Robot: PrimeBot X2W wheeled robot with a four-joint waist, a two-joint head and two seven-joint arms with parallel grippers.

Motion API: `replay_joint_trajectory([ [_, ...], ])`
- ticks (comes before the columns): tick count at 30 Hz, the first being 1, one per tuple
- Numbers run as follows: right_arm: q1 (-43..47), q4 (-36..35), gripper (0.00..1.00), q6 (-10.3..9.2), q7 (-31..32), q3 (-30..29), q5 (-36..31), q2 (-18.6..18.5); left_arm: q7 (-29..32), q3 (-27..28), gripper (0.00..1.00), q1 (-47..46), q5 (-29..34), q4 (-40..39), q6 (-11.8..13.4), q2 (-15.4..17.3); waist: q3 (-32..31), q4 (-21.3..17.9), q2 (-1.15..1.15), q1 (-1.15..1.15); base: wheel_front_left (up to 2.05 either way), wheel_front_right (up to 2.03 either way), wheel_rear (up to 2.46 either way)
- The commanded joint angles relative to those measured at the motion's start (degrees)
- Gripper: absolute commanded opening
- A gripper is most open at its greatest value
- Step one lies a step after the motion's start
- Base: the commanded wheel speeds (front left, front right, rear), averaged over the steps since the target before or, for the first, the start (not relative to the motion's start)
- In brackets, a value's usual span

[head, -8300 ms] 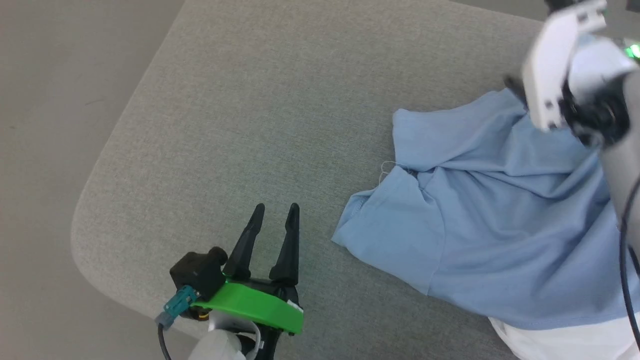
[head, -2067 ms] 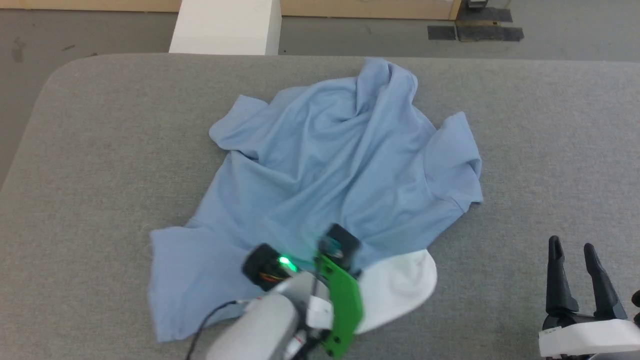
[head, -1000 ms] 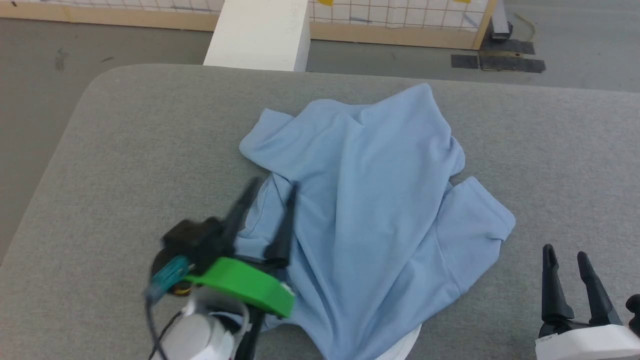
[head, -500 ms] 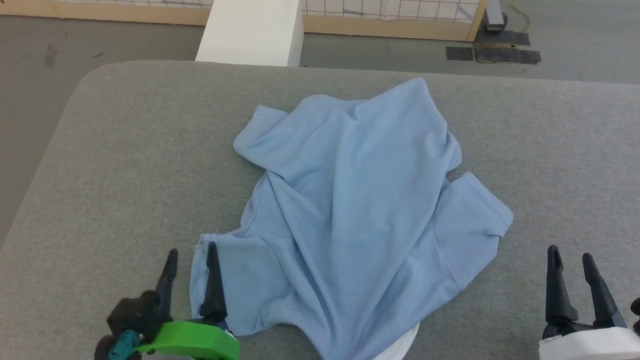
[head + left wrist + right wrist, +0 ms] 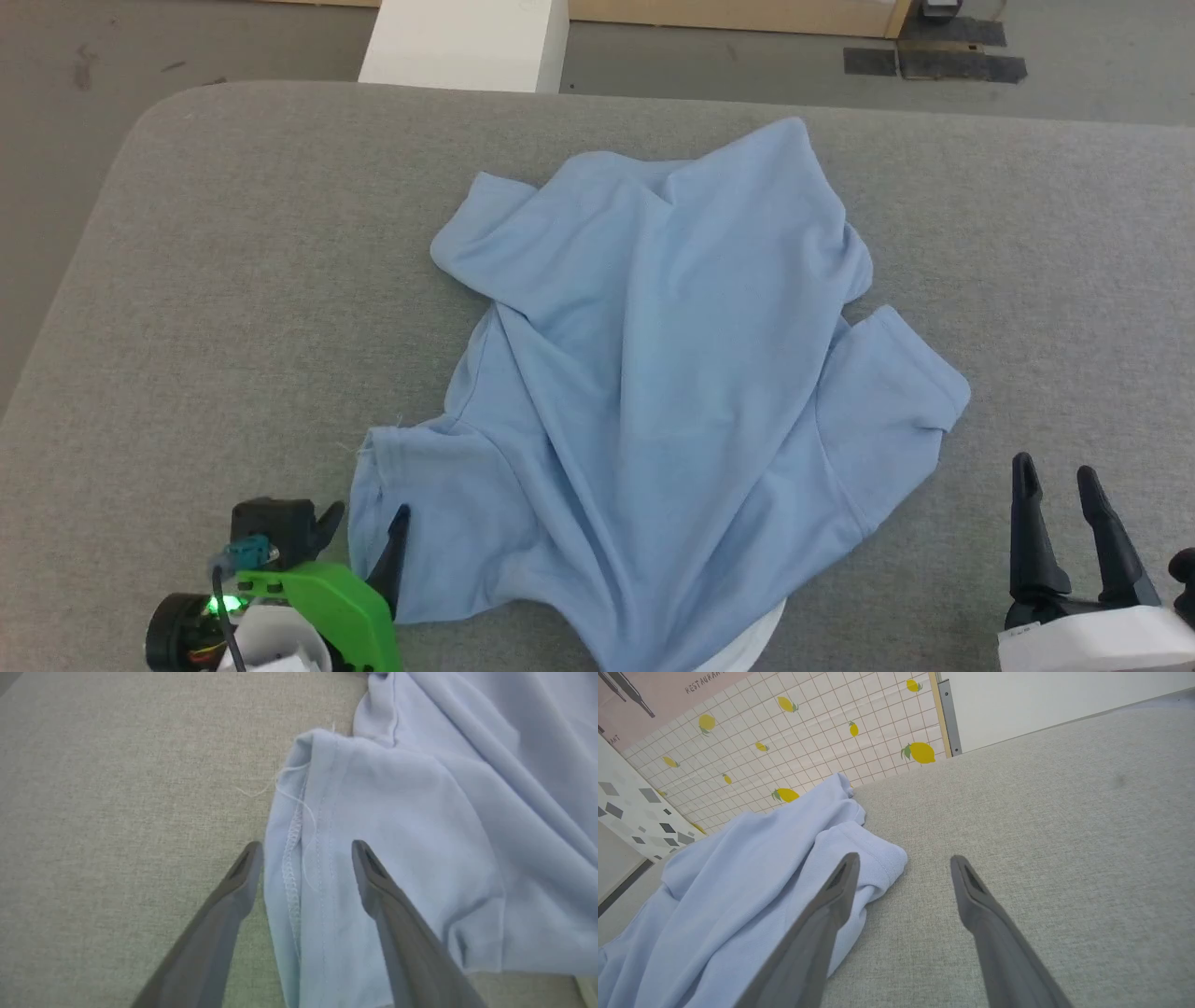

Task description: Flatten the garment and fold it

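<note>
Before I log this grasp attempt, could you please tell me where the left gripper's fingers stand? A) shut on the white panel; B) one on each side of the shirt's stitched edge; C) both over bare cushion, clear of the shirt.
B: the left gripper stands open, one finger over the grey surface, the other over the garment, its stitched hem between them.

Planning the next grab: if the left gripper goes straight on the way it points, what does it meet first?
Probably the garment: the left gripper has its open jaws astride the stitched edge, so cloth comes first. Its height above it is unclear.
</note>
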Motion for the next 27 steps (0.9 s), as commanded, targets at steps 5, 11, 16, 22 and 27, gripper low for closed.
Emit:
replay_joint_trajectory([
  [5, -1.0, 0.3, 1.00, -0.08, -0.3, 0.4, 0.1, 0.0, 6.9, -0.9, 1.00, -2.8, -1.1, 4.4, -0.6, 2.3, 0.6, -1.2, 0.00, 0.00, 0.00, 0.00, 0.00],
  [11, -1.1, 0.6, 1.00, -0.08, -0.4, 0.4, 0.2, 0.0, 12.1, -3.3, 0.64, -4.3, -3.6, 7.9, -3.6, 1.5, 0.4, -2.0, 0.00, 0.00, 0.00, 0.00, 0.00],
  [16, -0.8, 0.8, 1.00, -0.08, -0.4, 0.4, 0.3, 0.0, 12.2, -4.2, 0.00, -4.4, -5.8, 8.5, -5.8, 0.0, 0.0, -2.0, 0.00, 0.00, 0.00, 0.00, 0.00],
  [22, -0.4, 0.5, 1.00, -0.08, -0.2, -0.2, -0.1, 0.0, 5.6, 0.1, 0.00, -3.2, -7.8, 4.9, -4.0, -1.4, -0.6, -1.1, 0.00, 0.00, 0.00, 0.00, 0.00],
  [27, 0.0, -0.2, 1.00, -0.08, 0.4, -0.5, -0.4, 0.0, 1.7, 5.3, 0.00, 0.6, -8.0, 0.5, -0.4, 0.9, -0.7, 0.1, 0.00, 0.00, 0.00, 0.00, 0.00],
])
